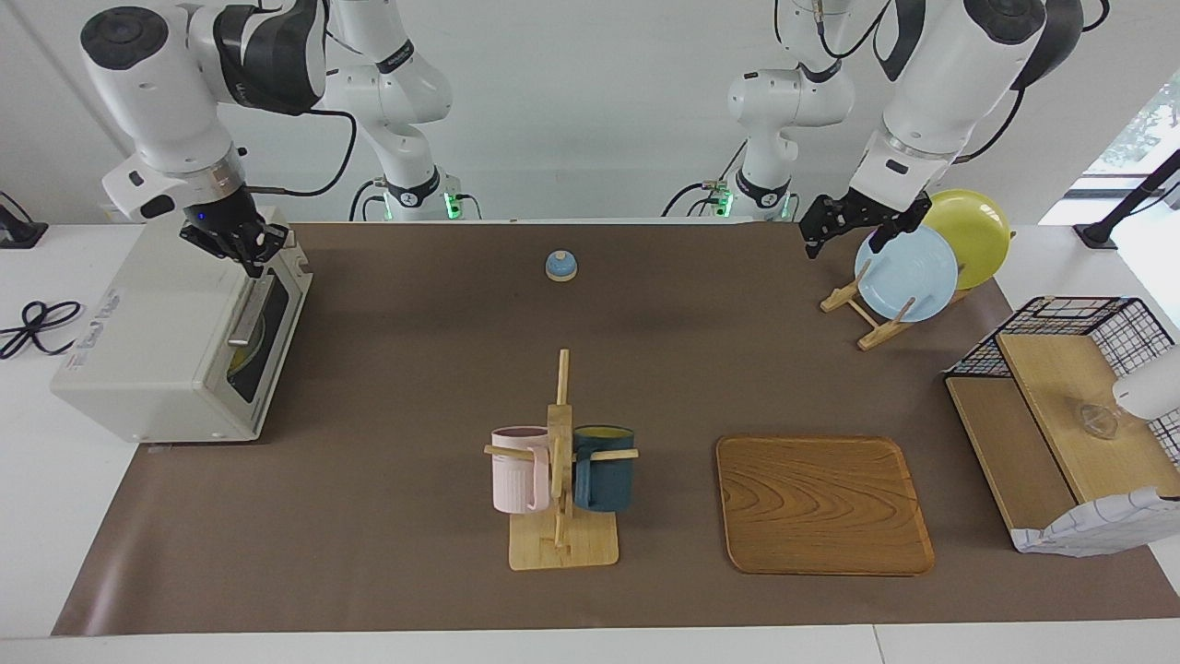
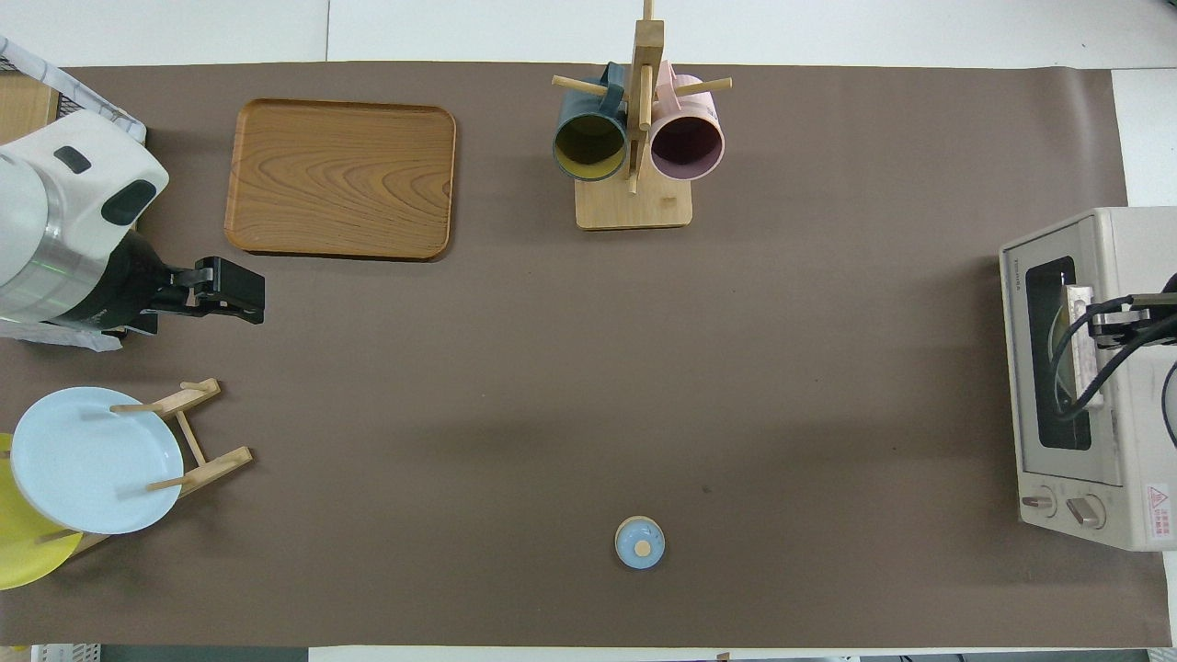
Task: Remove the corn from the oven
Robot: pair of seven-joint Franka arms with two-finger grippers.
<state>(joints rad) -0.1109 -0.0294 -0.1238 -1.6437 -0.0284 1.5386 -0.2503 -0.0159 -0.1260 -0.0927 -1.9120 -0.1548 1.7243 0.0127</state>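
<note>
Two grippers show. The right gripper (image 1: 251,261) is shut on nothing near the bar handle (image 1: 247,318) of the oven (image 1: 138,360), whose door is closed. Below it, through the glass, a yellow shape shows inside; whether it is the corn I cannot tell. Two mugs (image 1: 521,468) hang on the rack (image 1: 560,443). The tray (image 1: 820,503) lies bare. The left gripper (image 1: 843,231) hangs open over the table.

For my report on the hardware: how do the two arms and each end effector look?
Both arms, the right arm and the left arm, have glossy white rounded shells with black joint bands and a silver wrist ring. Black cables run along them. Each end effector, right and left, is black with two slim fingers.
</note>
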